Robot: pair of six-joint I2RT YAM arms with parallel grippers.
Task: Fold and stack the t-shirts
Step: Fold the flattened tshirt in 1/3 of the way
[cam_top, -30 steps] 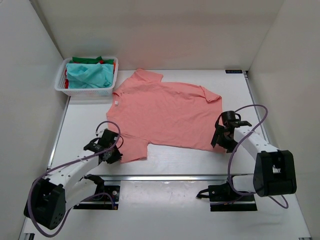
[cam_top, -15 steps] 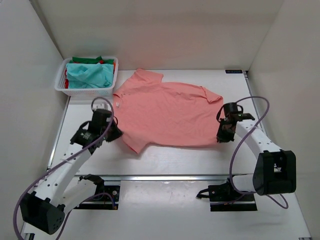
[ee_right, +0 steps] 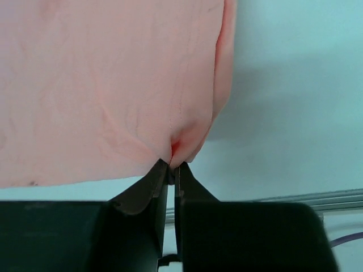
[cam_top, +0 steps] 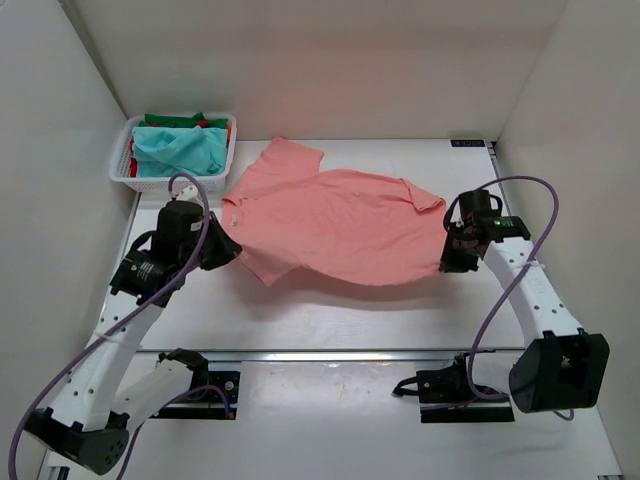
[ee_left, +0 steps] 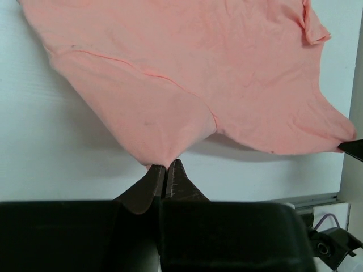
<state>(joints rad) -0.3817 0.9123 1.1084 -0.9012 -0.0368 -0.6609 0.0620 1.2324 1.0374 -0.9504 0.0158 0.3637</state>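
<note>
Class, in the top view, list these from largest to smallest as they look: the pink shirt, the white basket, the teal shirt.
1. pink shirt
2. basket
3. teal shirt, only the part showing in the basket

The basket lies farther from the camera, but the gaps are plain.

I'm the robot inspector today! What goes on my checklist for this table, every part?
Surface: white table, no spills seen.
Job's things: salmon-pink shirt spread out, its near edge raised off the table; teal shirt, green shirt and red shirt piled in the basket.
Clutter: nothing seen.
Hands: left hand shut on the salmon-pink shirt's near-left corner; right hand shut on its near-right corner.
Cables: a purple cable loops over each arm.
Surroundings: plain white walls on three sides.
</note>
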